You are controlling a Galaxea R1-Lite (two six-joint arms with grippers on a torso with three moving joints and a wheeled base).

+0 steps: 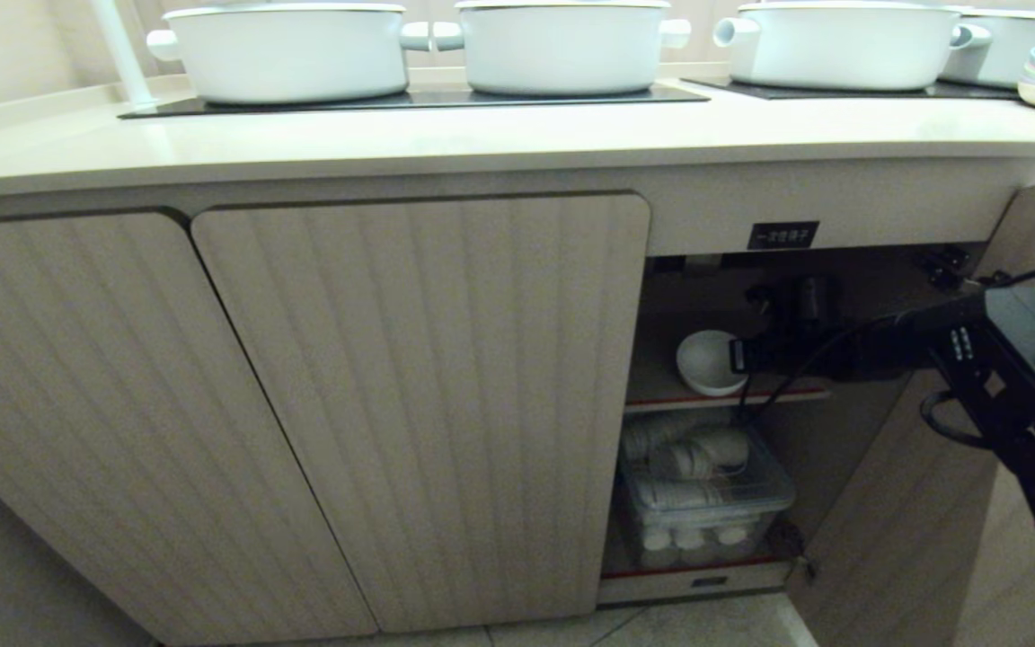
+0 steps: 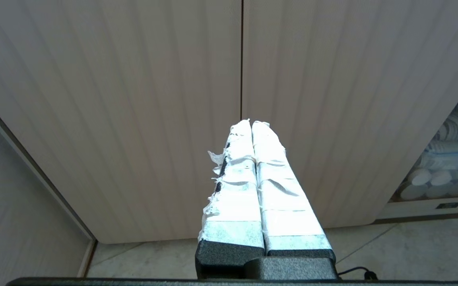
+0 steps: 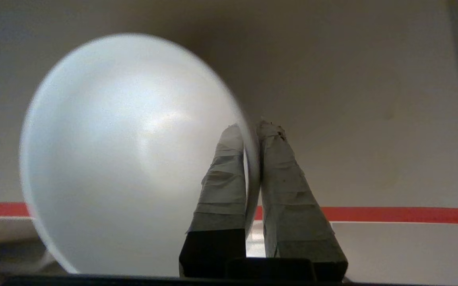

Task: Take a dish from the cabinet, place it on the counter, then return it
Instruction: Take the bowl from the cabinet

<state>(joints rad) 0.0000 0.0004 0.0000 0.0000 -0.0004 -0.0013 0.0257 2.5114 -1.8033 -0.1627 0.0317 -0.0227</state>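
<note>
At frame centre-right, the right pincer (image 3: pixel 252 131) clamps the rim of the dish (image 3: pixel 133 155), tilted above the cabinet's (image 1: pixel 419 404) red-edged shelf (image 3: pixel 392 215).

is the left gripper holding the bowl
No, the left gripper is shut on nothing beside the closed doors; the right gripper pinches the bowl rim.

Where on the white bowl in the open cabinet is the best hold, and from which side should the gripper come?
By the rim, from the open front of the cabinet. The bowl is tilted on the upper shelf, so its thin edge faces outward. The right gripper is shut on that rim, one finger inside the bowl and one outside, which suits the thin wall. The left gripper hangs shut before the closed doors.
</note>
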